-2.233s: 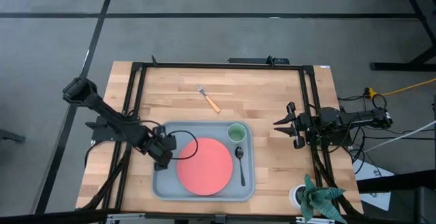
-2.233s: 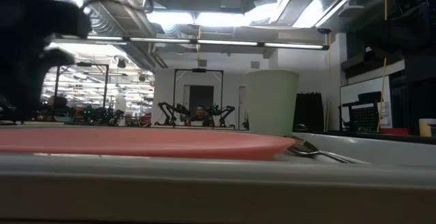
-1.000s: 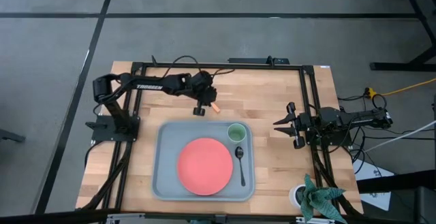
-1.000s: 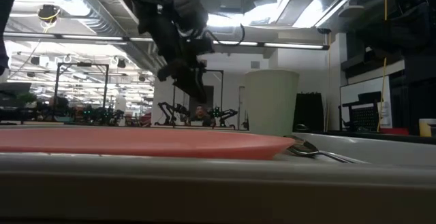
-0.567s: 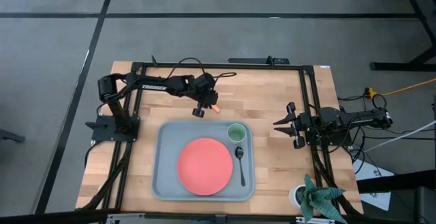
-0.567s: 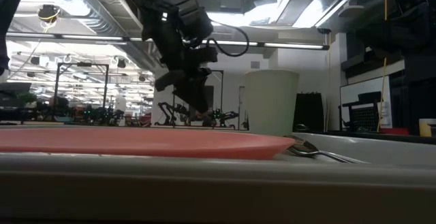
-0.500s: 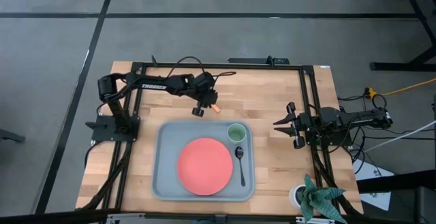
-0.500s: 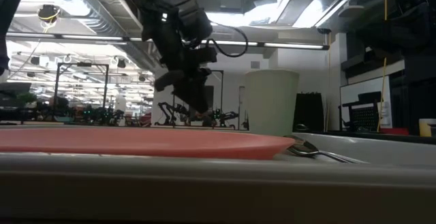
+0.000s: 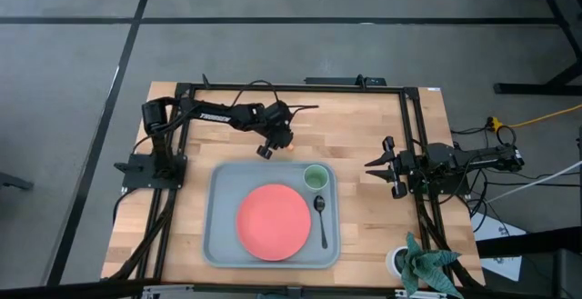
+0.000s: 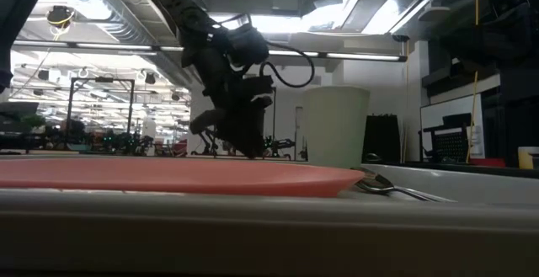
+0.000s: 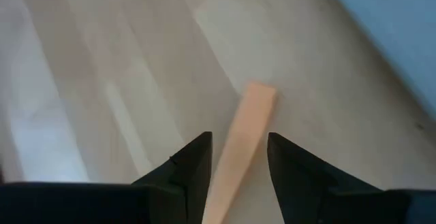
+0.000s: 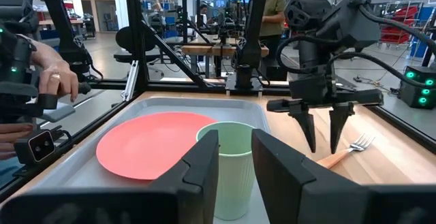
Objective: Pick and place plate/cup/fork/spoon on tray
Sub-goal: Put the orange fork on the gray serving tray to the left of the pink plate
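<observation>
- The left gripper (image 11: 238,157) is low over the desk (image 9: 364,122), fingers apart around the fork (image 11: 240,142) handle, at 12 o'clock of the tray (image 9: 223,244).
- The right gripper (image 9: 375,164) waits at 3 o'clock, fingers apart.

Left arm: I'm reaching it out across the far middle of the table.
Left gripper (image 9: 273,144): I'm pointing it down, fingers (image 11: 193,165) parted, tips low.
Right arm: I'm parking it at the right edge.
Right gripper (image 9: 376,165): I'm holding its fingers spread.
</observation>
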Action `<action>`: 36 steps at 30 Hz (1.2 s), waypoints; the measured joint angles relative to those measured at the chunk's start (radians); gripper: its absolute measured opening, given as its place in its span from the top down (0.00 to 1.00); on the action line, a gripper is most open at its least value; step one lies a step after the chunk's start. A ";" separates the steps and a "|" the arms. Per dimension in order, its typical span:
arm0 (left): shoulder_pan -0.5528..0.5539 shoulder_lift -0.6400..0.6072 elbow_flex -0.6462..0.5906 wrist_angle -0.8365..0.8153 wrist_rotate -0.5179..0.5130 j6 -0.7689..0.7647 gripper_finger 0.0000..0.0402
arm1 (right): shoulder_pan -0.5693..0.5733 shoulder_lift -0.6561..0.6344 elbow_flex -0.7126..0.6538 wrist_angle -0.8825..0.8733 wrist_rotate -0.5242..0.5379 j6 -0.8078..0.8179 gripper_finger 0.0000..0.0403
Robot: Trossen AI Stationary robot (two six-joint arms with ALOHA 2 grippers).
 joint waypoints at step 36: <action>0.016 0.085 0.005 -0.084 0.012 0.022 0.72 | 0.000 0.000 0.000 0.000 0.000 0.001 0.77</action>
